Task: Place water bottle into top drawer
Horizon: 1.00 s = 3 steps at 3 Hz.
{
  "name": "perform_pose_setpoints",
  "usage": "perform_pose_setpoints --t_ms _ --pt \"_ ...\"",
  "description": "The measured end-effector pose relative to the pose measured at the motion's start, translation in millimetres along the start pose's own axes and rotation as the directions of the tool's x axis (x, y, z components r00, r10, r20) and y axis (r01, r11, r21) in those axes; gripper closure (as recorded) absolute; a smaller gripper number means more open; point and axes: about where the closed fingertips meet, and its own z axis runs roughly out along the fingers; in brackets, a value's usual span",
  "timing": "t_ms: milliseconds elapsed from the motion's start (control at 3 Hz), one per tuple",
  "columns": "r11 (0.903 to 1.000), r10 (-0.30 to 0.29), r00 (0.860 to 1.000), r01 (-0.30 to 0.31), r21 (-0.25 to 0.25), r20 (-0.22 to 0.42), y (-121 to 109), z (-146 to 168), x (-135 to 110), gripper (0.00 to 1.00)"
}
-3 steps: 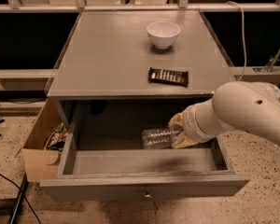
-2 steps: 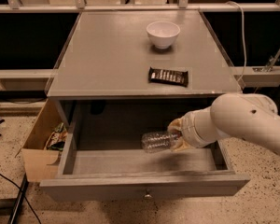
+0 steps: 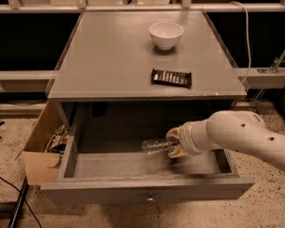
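Observation:
The top drawer [image 3: 147, 190] of the grey cabinet stands pulled out, with a small round metal knob on its front. The clear ribbed water bottle [image 3: 156, 148] lies on its side inside the drawer, right of the middle, low over the drawer floor. My gripper [image 3: 173, 144] reaches in from the right on the white arm and is shut on the bottle's right end. The bottle's cap and label are hidden by the gripper.
A white bowl [image 3: 166, 34] and a dark candy bar [image 3: 171, 78] sit on the cabinet top [image 3: 109, 56]. An open cardboard box [image 3: 43, 146] with wrappers stands on the floor at the cabinet's left. A cable lies on the floor at lower left.
The arm has drawn lower. The bottle stays at about the same place in the drawer, still held.

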Motion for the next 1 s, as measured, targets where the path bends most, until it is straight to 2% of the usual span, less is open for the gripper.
perform_pose_setpoints --t_ms 1000 --pt "0.9985 0.028 0.999 -0.03 -0.045 -0.043 -13 25 16 1.0"
